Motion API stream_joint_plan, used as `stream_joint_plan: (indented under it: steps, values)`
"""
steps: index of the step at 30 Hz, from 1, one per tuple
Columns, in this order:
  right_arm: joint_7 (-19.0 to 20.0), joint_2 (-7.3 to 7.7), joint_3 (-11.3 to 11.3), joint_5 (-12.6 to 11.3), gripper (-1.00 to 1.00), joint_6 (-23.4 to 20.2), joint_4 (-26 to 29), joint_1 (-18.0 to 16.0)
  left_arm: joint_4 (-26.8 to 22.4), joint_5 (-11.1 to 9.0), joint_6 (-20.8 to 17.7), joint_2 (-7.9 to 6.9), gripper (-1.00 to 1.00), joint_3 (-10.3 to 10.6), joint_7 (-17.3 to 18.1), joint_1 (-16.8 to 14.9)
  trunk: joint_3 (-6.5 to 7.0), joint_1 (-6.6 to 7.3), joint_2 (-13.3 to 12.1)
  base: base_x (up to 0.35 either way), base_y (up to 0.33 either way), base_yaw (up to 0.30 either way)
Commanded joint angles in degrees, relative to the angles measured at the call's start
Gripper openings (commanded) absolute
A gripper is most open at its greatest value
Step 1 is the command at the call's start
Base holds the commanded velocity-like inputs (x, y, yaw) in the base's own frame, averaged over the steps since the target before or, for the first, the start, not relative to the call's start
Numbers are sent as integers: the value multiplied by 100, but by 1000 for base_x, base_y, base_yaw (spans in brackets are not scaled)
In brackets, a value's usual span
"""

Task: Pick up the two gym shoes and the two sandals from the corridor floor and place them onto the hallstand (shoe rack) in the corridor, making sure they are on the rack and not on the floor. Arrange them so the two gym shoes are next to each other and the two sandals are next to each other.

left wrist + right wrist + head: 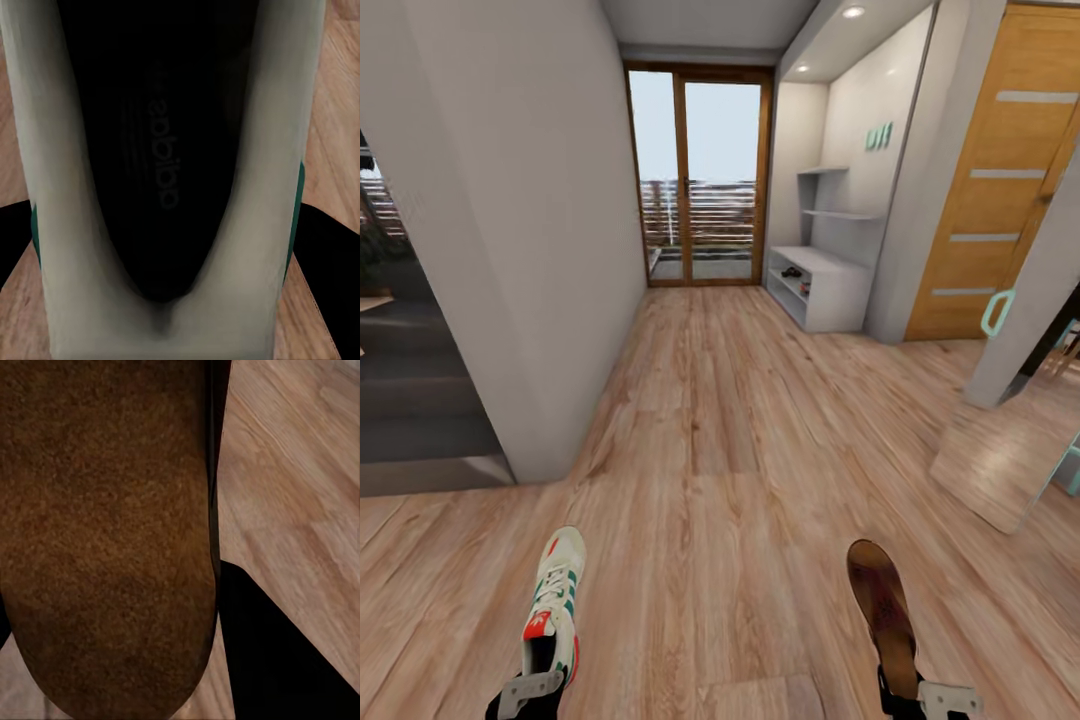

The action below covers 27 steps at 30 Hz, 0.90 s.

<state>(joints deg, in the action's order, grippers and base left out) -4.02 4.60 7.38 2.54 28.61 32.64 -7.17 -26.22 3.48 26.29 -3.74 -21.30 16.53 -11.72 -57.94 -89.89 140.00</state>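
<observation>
Head cam: left gripper (pixel 528 693) at 7 o'clock, clamped on the heel of a gym shoe (pixel 553 604), toe pointing to 12, shoe held above the corridor floor (pixel 720 450). Right gripper (pixel 932 700) at 5 o'clock, pinching the heel end of a sandal (pixel 882 604), toe also toward 12. Hallstand (pixel 825 285) sits far down the corridor at about 1 o'clock, against the right wall just short of the glass door (pixel 700 175); something small and dark lies in its lower bay, too small to identify. Wooden door (pixel 1000 180) at 2 o'clock. Left wrist cam: looking into the gym shoe (pixel 172 150) opening, dark insole, green stripes at the sides, black fingers (pixel 330 285) flanking it. Right wrist cam: sandal (pixel 105 532) brown footbed close up, floor planks (pixel 300 495) beyond.
</observation>
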Motion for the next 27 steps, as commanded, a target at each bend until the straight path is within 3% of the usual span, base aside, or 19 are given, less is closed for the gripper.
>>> stream_joint_plan:
  steps: [1,14,27]
  values:
    - [-22,-4,0,8,-100,13,-3,-3,3,33,17,8,-100,-49,49,-6,-5,-2,2,340,0,0]
    - [-27,-15,-5,14,-100,19,-11,-3,5,33,17,14,-100,-49,52,-6,-6,-2,2,340,-23,14]
    - [-57,-25,17,2,-100,20,-8,-3,3,31,17,14,-100,-49,52,-6,-37,-2,2,340,-71,186]
